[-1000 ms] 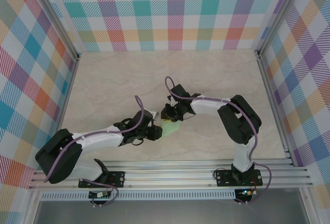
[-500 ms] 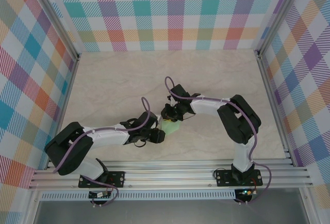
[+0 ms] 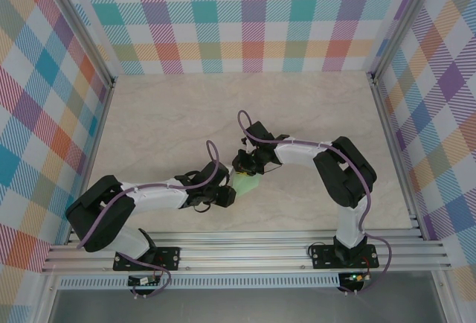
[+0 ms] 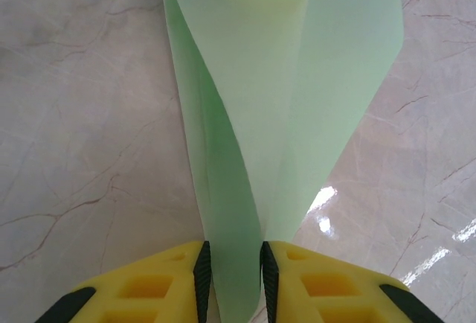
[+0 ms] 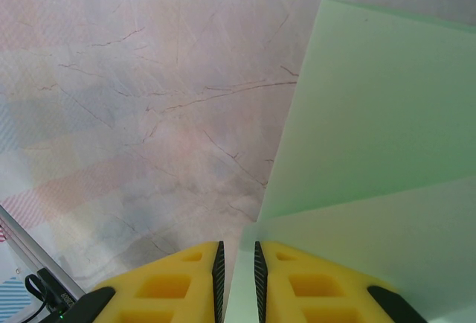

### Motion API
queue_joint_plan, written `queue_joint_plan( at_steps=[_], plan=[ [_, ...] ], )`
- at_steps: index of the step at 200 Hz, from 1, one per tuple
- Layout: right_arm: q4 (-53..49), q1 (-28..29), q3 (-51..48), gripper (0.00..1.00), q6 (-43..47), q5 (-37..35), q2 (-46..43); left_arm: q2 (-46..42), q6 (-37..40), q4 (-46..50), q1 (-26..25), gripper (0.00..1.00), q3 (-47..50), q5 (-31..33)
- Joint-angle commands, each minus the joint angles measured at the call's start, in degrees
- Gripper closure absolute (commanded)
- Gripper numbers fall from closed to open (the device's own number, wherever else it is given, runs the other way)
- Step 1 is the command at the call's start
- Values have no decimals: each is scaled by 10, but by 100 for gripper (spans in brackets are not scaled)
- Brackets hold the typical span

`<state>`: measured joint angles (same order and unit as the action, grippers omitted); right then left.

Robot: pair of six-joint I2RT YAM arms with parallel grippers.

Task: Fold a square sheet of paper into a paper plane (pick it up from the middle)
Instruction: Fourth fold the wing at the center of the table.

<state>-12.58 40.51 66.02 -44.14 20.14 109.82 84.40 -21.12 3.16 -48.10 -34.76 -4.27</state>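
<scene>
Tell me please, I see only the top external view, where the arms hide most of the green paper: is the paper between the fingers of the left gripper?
Observer: Yes. In the left wrist view the green paper runs through the narrow gap between the fingers of the left gripper. Whether they pinch it, I cannot tell.
Operator: And the other arm?
Observer: Its wrist view shows the right gripper partly open at an edge of the paper.
Operator: Is the paper folded?
Observer: Yes. The left wrist view shows a long crease down its middle, and the shape narrows toward the left gripper.
</scene>
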Motion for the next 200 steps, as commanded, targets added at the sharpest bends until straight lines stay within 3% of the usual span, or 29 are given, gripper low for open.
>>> queue_joint_plan(
  at_steps=[1,68,200],
  plan=[
    [-8,-2,15,79,5,5,8,8,13,21,-12,70,-13,9],
    [-10,-2,17,79,6,3,11,-3,14,21,-12,82,-7,14],
    [-9,-2,13,81,2,-16,42,-13,-16,-36,-1,86,35,-25]
  ],
)
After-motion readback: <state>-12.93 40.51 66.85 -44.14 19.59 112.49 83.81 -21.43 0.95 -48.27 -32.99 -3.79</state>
